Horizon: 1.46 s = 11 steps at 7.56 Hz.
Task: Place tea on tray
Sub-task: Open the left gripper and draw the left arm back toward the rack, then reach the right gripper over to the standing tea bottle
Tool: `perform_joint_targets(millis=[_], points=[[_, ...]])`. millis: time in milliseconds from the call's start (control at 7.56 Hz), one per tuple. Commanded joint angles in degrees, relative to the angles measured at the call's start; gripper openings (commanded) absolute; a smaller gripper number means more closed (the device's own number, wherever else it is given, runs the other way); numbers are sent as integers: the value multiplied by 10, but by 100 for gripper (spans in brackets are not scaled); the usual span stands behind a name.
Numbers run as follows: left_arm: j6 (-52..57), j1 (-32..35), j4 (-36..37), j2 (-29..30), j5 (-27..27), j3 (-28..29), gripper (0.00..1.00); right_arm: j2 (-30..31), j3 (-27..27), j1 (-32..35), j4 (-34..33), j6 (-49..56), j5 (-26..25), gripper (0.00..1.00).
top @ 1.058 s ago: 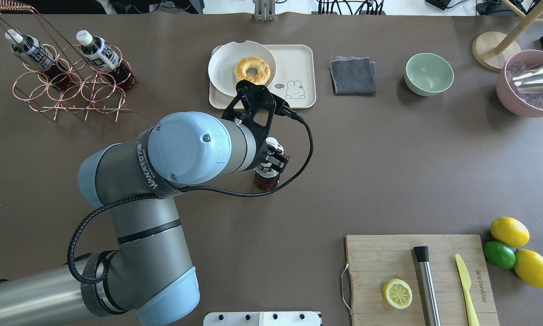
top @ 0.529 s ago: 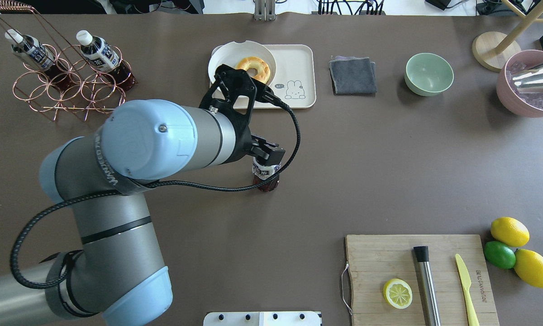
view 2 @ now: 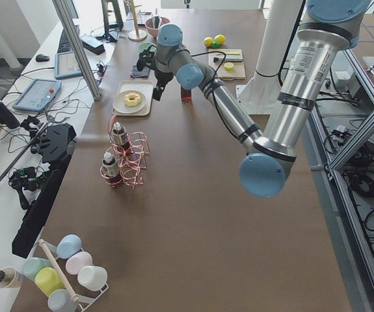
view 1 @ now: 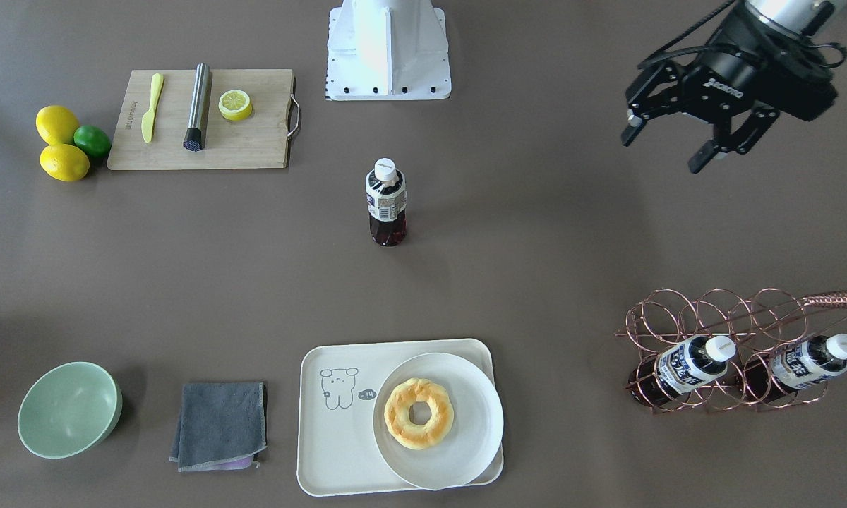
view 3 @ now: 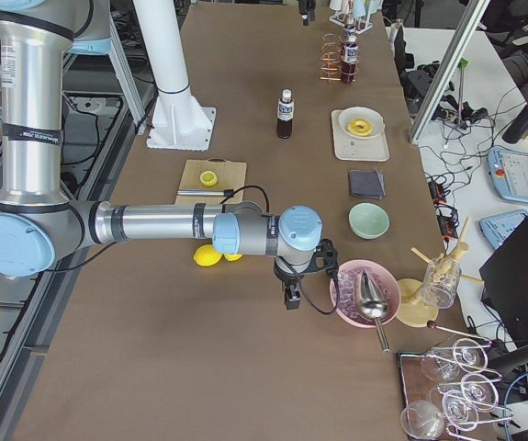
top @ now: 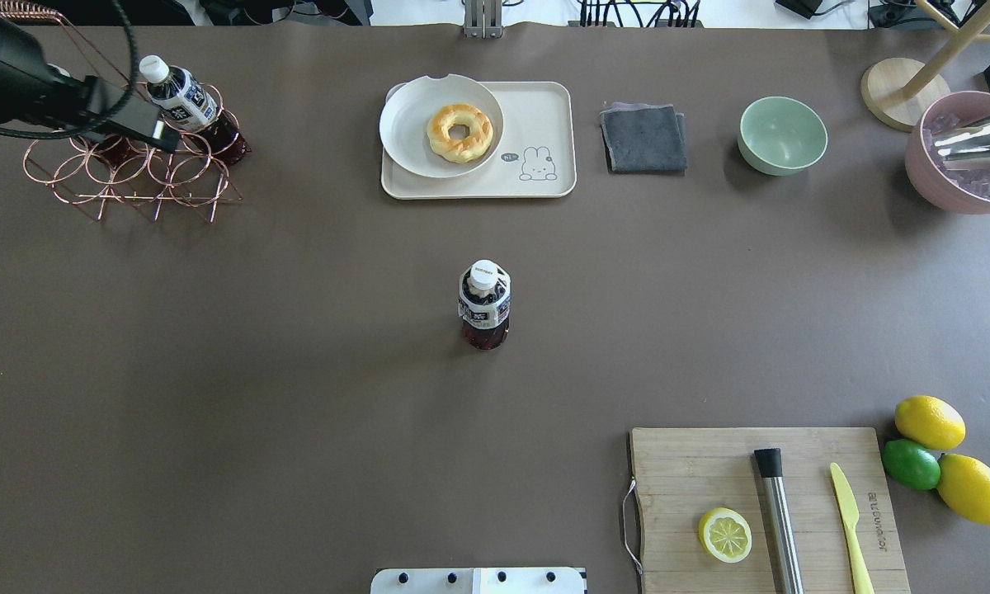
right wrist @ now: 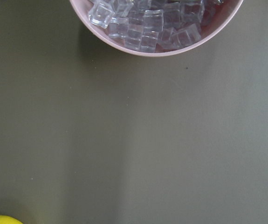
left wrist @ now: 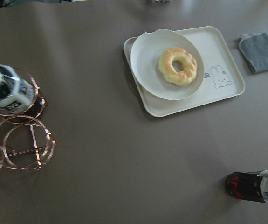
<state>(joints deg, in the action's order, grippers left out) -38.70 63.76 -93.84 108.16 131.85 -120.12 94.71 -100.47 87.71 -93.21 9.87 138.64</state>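
Note:
The tea bottle [top: 484, 305] stands upright on the bare table at mid-table, dark liquid, white cap, held by nothing. It also shows in the front-facing view [view 1: 385, 201] and at the lower right of the left wrist view [left wrist: 257, 186]. The cream tray [top: 544, 115] lies farther back, apart from the bottle. My left gripper [view 1: 667, 149] is open and empty, raised at the table's left side near the copper rack [top: 124, 169]. My right gripper [view 3: 291, 292] shows only in the exterior right view, beside the pink bowl; I cannot tell if it is open or shut.
A round white plate [top: 400, 115] with a donut [top: 459, 132] covers the tray's left part. Two alike bottles [top: 186, 99] [view 1: 685, 370] lean in the rack. A grey cloth [top: 643, 136], green bowl [top: 782, 134], pink ice bowl [top: 965, 165], cutting board [top: 693, 470] and lemons [top: 929, 421] are on the right.
My left gripper has opened and let go of the tea bottle. The left arm has pulled away to the far left by the rack. The bottle stays standing at mid-table.

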Motion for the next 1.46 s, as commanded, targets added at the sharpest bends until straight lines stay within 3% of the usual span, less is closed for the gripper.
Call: perform_joint_targets(millis=[0, 265, 661, 1058, 1323], points=[[258, 127, 0, -174, 16, 33, 98, -6, -99, 0, 0, -29, 8, 100], [469, 235, 1, -208, 14, 121, 99, -32, -158, -43, -1, -120, 16, 100], [487, 260, -3, -220, 17, 134, 99, -193, -169, -176, -1, -368, -10, 100], [485, 260, -4, -220, 17, 139, 99, -358, -166, -389, -10, -664, -176, 100], [485, 261, -4, -221, 18, 139, 99, -476, -126, -488, -104, -753, -289, 100]])
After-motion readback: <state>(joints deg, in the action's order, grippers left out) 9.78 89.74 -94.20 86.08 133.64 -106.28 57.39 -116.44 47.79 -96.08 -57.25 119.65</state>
